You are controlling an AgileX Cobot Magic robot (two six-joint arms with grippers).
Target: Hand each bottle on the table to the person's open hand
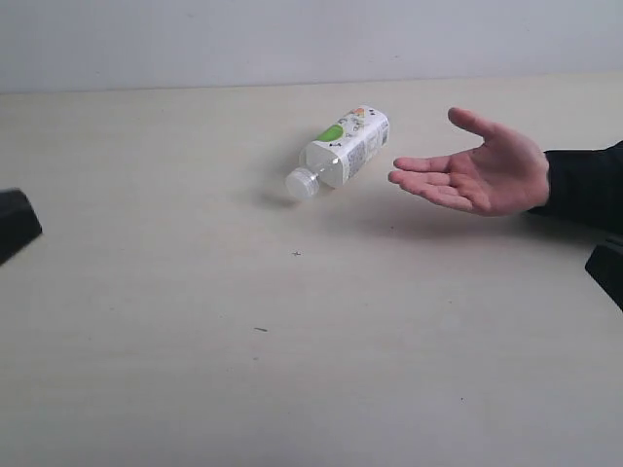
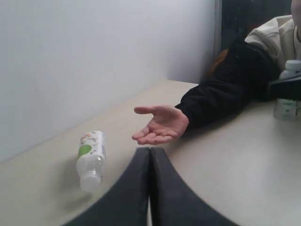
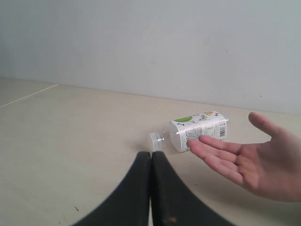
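Only one bottle is in reach: a white-and-green labelled bottle [image 1: 346, 151] lies on its side on the bench [image 1: 292, 370]. Its pale cap [image 1: 302, 183] points away from the person's open hand [image 1: 487, 175], which waits palm up just beside the bottle's base without touching it.

Your left hand [image 2: 150, 149] and right hand [image 3: 151, 153] each have their fingers pressed together, gripping nothing. They sit well back at opposite edges of the exterior view.

Expect the bottle to be light and thin-walled. It will probably dent under a hard squeeze, and the glossy label will likely be slippery. Because it is round and lying down, a nudge from one finger could roll it. I cannot tell whether there is liquid inside.

Spread the fingers first. Then take the bottle across the labelled body near its middle, with the fingers square to its long axis. Avoid the narrow neck. The left hand looks better placed, since the bottle lies to the left of the palm.
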